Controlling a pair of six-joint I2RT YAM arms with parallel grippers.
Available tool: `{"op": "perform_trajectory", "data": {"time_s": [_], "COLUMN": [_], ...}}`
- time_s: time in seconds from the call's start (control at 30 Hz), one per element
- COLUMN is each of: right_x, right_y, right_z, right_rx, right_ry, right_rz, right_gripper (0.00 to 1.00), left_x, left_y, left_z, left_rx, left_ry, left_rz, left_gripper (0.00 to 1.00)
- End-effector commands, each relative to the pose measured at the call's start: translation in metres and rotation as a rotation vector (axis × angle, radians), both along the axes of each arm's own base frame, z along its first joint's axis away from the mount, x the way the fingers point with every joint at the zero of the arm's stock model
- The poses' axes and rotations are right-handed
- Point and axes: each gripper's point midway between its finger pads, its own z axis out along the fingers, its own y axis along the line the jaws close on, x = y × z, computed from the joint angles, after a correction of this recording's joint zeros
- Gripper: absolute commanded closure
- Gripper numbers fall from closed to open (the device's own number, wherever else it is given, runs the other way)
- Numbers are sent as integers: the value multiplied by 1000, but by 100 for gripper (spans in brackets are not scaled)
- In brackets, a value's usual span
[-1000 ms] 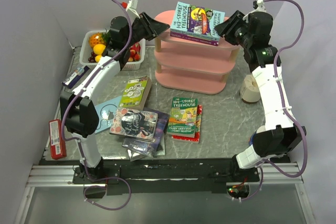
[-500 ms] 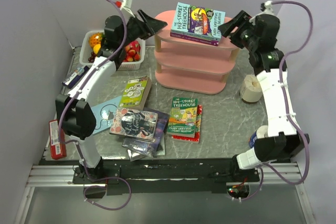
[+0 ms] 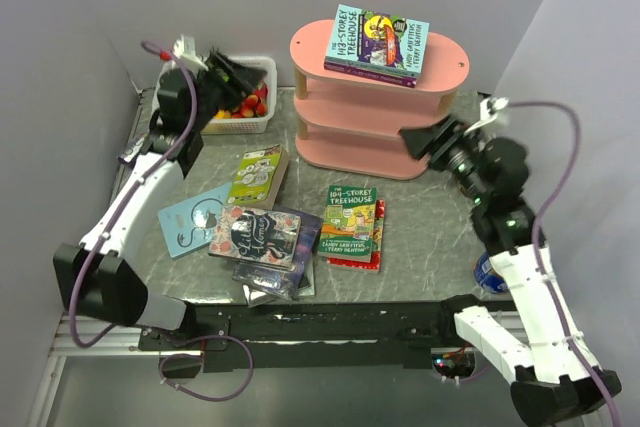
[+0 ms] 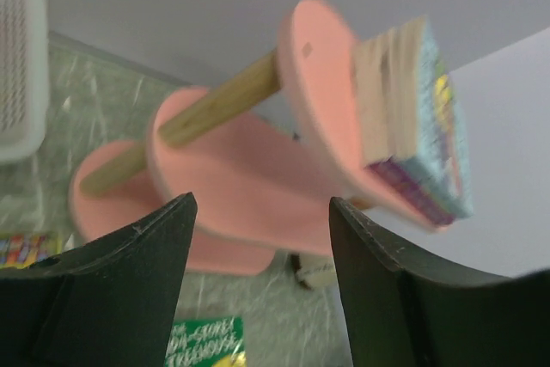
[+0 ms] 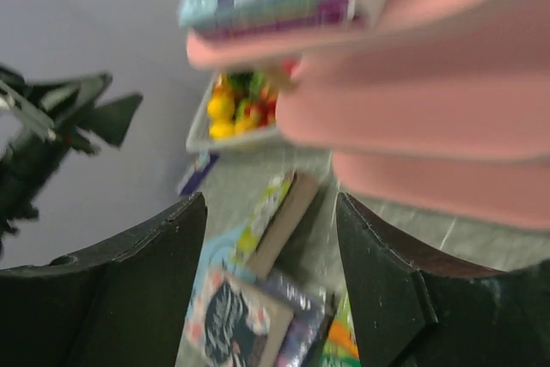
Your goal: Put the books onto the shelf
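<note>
The pink shelf [image 3: 312, 50] stands at the back of the table, and a stack of two books [image 3: 375, 44] with a teal Treehouse cover lies on its top tier. Several more books lie on the table in front: a yellow-green one [image 3: 258, 175], a light blue one [image 3: 192, 219], a dark pile [image 3: 262, 239] and a green Treehouse [image 3: 351, 221]. My left gripper [image 3: 232, 72] hangs open and empty over the fruit basket, left of the shelf. My right gripper [image 3: 415, 140] is open and empty beside the shelf's lower right end. The left wrist view shows the shelf [image 4: 232, 169] and stack [image 4: 412, 118] beyond the left gripper [image 4: 261, 204]. The right wrist view shows the right gripper [image 5: 271, 199] aimed at the table books [image 5: 275, 221].
A white fruit basket [image 3: 258, 117] sits at the back left, beside the shelf. A beige roll [image 4: 314, 271] lies right of the shelf. A small blue object [image 3: 485, 272] shows near the right arm. Walls close in on the left and right.
Both grippers have drawn back from the shelf's top tier, the left toward the basket, the right downward and nearer. Both jaws have opened wider. The stack stays on top.
</note>
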Motion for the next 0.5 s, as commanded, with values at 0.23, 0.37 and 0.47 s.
{"op": "perform_trajectory", "data": {"time_s": [0.23,0.37,0.47], "right_x": [-42,-46,-43], "right_y": [56,58,61], "right_z": [-204,-252,-275], "right_rx": [-33,-28,-35], "right_ry": [360,451,505], "right_rz": [212,222,227], "right_gripper": [31,30,29], "left_x": [-137,-174,-180], "left_y": [-58,-100,-122], "left_z": [-192,-201,-203], "left_rx": [147,75,93], "left_ry": [297,280,279], "left_rz": [-219,-381,-429], "left_gripper": [32,32,32]}}
